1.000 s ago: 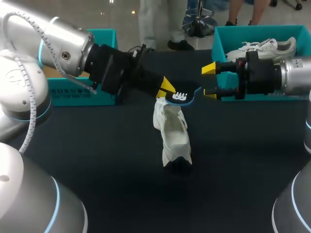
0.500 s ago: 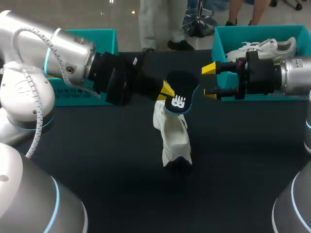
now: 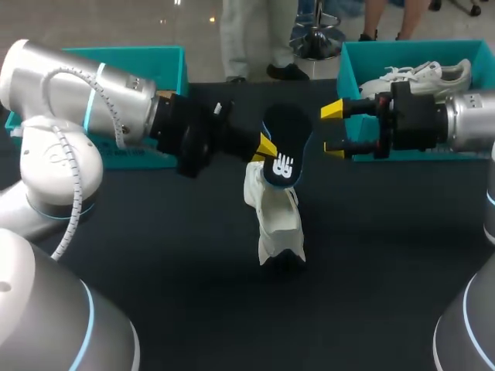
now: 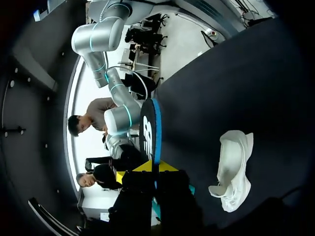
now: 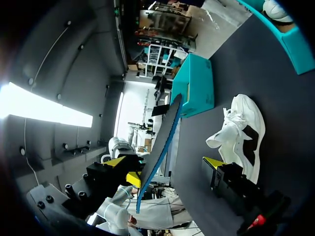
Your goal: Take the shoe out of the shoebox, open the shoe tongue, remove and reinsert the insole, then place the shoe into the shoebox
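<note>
Since 1 second ago the insole point(image 3: 284, 151) has swung from steeply tilted to lying nearly flat, and my left arm point(image 3: 100, 85) has rolled and sunk with it; my right arm point(image 3: 460, 120) has kept still. My left jaws pinch the insole near one end, just above the shoe point(image 3: 277, 219), which stands upright on the surface point(image 3: 155, 270) with its mouth gaping. My right jaws are spread and hold nothing, near the insole, in front of the shoebox point(image 3: 352, 62).

I judge the shoe is out, the tongue opened and the insole removed; reinserting it and boxing the shoe remain.

The left wrist view shows the insole point(image 4: 150, 130) at a slant, clamped from 2 sides, which the head view half hides. The right wrist view shows a teal box point(image 5: 194, 86) beyond the shoe point(image 5: 241, 130).
</note>
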